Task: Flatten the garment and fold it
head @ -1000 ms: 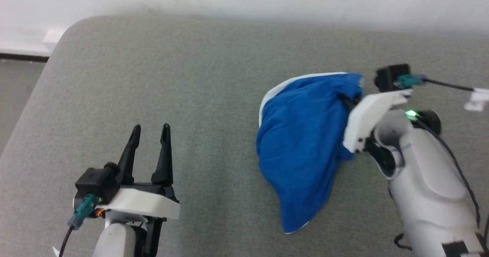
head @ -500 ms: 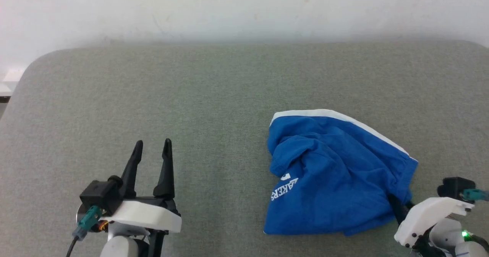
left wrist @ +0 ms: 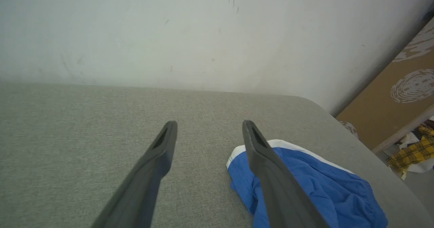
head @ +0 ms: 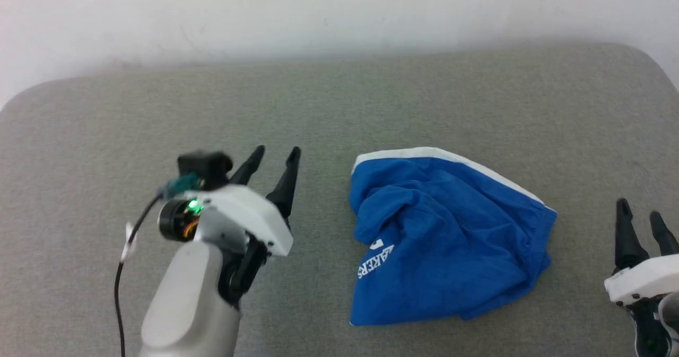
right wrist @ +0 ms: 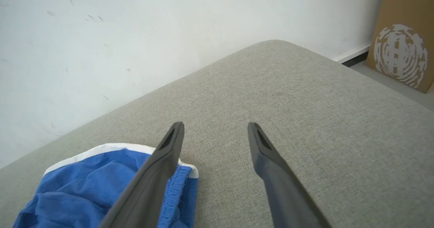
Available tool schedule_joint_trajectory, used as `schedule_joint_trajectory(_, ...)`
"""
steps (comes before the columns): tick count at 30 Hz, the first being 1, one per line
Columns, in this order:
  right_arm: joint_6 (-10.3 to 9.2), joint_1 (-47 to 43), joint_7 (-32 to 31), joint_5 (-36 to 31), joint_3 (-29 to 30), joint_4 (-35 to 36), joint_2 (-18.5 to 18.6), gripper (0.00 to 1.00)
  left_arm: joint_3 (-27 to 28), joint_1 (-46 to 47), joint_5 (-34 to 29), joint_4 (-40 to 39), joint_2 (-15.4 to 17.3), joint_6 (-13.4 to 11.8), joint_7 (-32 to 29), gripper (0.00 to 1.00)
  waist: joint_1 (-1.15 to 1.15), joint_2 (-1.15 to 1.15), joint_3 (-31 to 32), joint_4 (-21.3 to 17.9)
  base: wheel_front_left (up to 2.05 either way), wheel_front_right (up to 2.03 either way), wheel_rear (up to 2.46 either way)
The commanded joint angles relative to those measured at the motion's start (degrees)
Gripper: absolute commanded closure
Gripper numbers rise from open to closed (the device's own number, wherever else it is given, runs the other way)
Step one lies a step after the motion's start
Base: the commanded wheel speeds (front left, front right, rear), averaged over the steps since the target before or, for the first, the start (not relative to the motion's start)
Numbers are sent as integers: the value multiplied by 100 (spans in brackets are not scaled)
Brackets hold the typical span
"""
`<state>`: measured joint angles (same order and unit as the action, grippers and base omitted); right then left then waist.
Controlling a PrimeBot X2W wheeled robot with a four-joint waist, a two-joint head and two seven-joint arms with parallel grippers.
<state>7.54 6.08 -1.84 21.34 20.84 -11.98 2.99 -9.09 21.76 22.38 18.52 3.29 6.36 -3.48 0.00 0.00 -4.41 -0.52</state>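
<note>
The garment (head: 451, 240), bright blue shorts with a white stripe along the far edge and white lettering, lies crumpled on the grey cushion (head: 339, 107) right of centre. Its blue fabric (left wrist: 315, 190) shows past the right finger in the left wrist view, and the gathered waistband end (right wrist: 101, 180) shows at the lower left of the right wrist view. My left gripper (head: 276, 158) hovers open just left of the shorts, with nothing between its fingers. Open and holding nothing, my right gripper (head: 639, 211) stands to the right of the shorts, apart from the cloth.
A white wall (head: 339, 12) rises behind the cushion. A brown cardboard panel (right wrist: 400, 35) with a white print leans beyond the cushion's right end. Yellow checked cloth (left wrist: 413, 151) lies on the floor there. Bare cushion stretches to the left and behind the shorts.
The right gripper let go of the shorts and drew back to the right, open. The left arm swung toward the shorts. The camera shifted too.
</note>
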Motion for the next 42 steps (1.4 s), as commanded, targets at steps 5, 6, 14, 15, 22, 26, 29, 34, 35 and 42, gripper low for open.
schedule_joint_trajectory(5, -5, 158, -68, 70, -231, 250, -12, 0, -275, 740, 324, 687, -19, -204, -1642, 0, 0, 0, -302, -455, 0, 0, 0)
schedule_joint_trajectory(6, -5, 172, -56, 69, -282, 293, -12, 0, -381, 857, 359, 817, -22, -211, -2022, 0, 0, 0, -367, -538, 0, 0, 0)
schedule_joint_trajectory(14, -5, 144, 71, 201, -408, 279, -12, 0, -858, 1178, 410, 1219, -30, -320, -3306, 0, 0, 0, -714, -871, 0, 0, 0)
schedule_joint_trajectory(15, -5, 148, 92, 215, -424, 270, -12, 0, -882, 1179, 386, 1253, -29, -348, -3319, 0, 0, 0, -748, -890, 0, 0, 0)
schedule_joint_trajectory(22, -5, 213, 220, 215, -442, 154, -12, 0, -1003, 1055, 534, 1395, -32, -266, -3404, 100, 0, 0, -829, -860, 0, 0, 0)
schedule_joint_trajectory(26, -5, 229, 254, 198, -481, 90, -12, 0, -906, 1036, 744, 1337, -35, -219, -3081, 100, 0, 0, -754, -710, 0, 0, 0)
schedule_joint_trajectory(29, -5, 217, 244, 162, -490, 45, -12, 0, -708, 1081, 959, 1140, -37, -222, -2747, 100, 0, 0, -639, -558, 0, 0, 0)
schedule_joint_trajectory(34, -5, 163, 187, 117, -521, -9, -12, 0, -268, 1043, 1194, 538, 68, -325, -2251, 100, 0, 0, -398, -210, 0, 0, 0)
schedule_joint_trajectory(35, -5, 154, 176, 112, -542, -24, -12, 0, -168, 978, 1233, 386, 107, -371, -2175, 100, 0, 0, -343, -137, 0, 0, 0)
schedule_joint_trajectory(42, -5, 103, 73, 78, -659, -31, -12, 0, 130, -99, 1195, -806, 507, -757, -2195, 100, 0, 0, -97, 432, 0, 0, 0)
